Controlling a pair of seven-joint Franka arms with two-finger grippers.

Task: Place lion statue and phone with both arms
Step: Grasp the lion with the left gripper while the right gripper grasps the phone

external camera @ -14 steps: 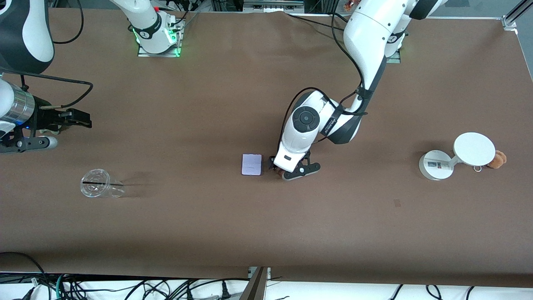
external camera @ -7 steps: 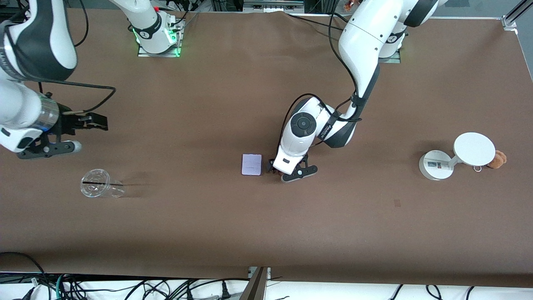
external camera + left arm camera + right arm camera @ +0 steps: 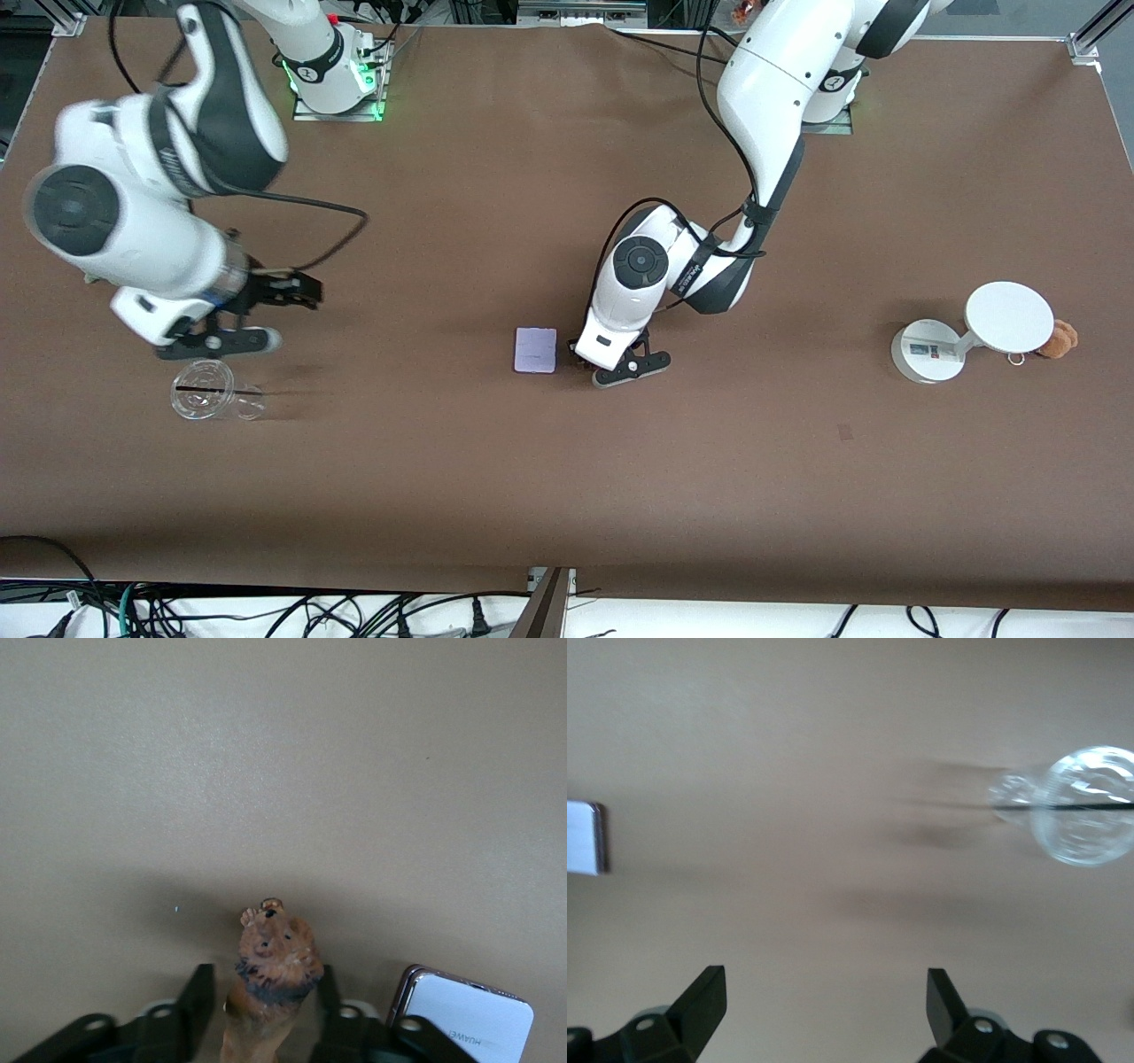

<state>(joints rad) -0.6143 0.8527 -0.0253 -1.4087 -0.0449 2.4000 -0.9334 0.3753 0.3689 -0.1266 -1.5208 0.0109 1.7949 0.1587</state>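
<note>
Here, "HUAWEI" on the phone (image 3: 469,1019), left tool (image 3: 261,1010) closing on lion statue (image 3: 270,970), right tool (image 3: 824,1005) apart.

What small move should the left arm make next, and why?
Probably finish closing and lift straight up a little. The left end effector is low at the table with the lion statue between its fingers, right beside the phone. The right end effector, open, hangs near the clear cup.
</note>
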